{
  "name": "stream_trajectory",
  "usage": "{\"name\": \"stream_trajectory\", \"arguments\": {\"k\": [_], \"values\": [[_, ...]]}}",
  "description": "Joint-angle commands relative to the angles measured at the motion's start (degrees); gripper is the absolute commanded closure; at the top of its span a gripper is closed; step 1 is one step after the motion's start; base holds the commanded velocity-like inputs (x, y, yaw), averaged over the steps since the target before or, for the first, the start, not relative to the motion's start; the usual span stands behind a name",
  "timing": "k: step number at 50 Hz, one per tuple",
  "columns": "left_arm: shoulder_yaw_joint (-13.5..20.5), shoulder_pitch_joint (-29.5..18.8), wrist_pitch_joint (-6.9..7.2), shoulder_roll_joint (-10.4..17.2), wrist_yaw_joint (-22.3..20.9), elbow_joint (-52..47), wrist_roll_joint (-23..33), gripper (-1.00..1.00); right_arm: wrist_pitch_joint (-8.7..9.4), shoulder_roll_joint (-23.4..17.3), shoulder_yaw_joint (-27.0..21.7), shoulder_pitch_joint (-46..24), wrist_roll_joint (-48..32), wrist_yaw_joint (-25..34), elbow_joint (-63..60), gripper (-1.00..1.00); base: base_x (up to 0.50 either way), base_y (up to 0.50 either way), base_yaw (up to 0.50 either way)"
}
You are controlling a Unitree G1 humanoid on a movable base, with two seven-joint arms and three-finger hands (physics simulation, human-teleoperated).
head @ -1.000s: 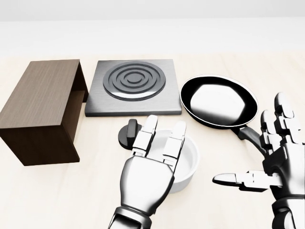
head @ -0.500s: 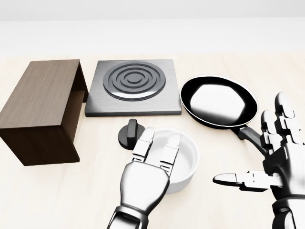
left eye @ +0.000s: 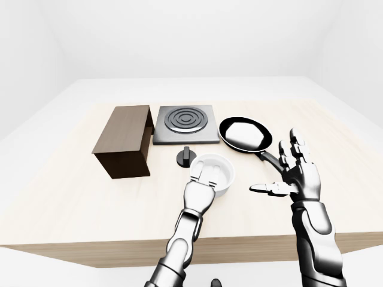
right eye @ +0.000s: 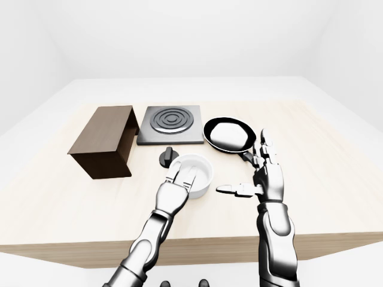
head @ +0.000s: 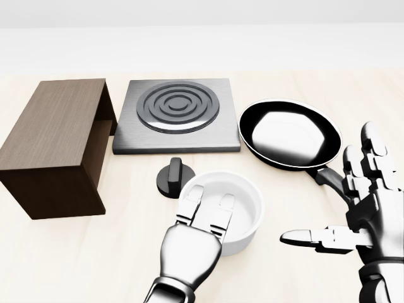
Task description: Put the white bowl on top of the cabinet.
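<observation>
At lower centre of the head view, our left robot hand (head: 201, 226) drapes extended fingers over the round white bowl (head: 243, 208); our right robot hand (head: 353, 221) hovers splayed, empty, lower right.

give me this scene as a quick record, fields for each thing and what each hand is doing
table: light wood top
bowl: white, upright, on the table, below the hob in the head view
cabinet: dark wood, at left, nothing on top
hob: grey plate with rings, right of the cabinet
knob: black, beside the bowl's upper left
pan: black, at right, handle toward the right hand
left hand: fingers over the bowl's near rim, not closed on it
right hand: open, clear of the bowl, holding nothing
task: bowl not yet lifted
</observation>
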Motion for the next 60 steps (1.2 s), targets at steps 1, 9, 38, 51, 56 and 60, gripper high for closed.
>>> {"name": "stream_trajectory", "arguments": {"k": [1, 9, 38, 51, 56, 60], "values": [[0.6, -1.0, 0.0, -0.2, 0.5, 3.0, -0.5, -1.0, 0.0, 0.0, 0.1, 0.0, -0.1, 0.1, 0.2, -1.0, 0.0, 0.0, 0.0], [0.7, -1.2, 0.0, -0.2, 1.0, 3.9, -0.9, -1.0, 0.0, 0.1, 0.2, 0.2, -0.1, 0.1, -0.1, -1.0, 0.0, 0.0, 0.0], [3.6, -8.3, 0.0, -1.1, 5.2, 16.8, -5.4, -1.0, 0.0, 0.1, 0.0, 0.1, 0.0, 0.2, -0.3, -1.0, 0.0, 0.0, 0.0], [3.1, -7.6, 0.0, -0.8, 5.3, 16.9, -4.8, 1.0, 0.0, 0.0, 0.0, 0.0, 0.0, 0.1, 0.0, -1.0, 0.0, 0.0, 0.0], [2.9, -7.2, 0.0, -0.8, 4.8, 16.2, -4.5, 1.0, 0.0, 0.0, -0.2, 0.1, 0.4, 0.2, -0.2, -1.0, 0.0, 0.0, 0.0], [3.1, -7.5, 0.0, -0.9, 5.1, 16.6, -4.7, 1.0, 0.0, -0.1, -0.2, -0.1, 0.3, 0.2, -0.1, -1.0, 0.0, 0.0, 0.0]]}}
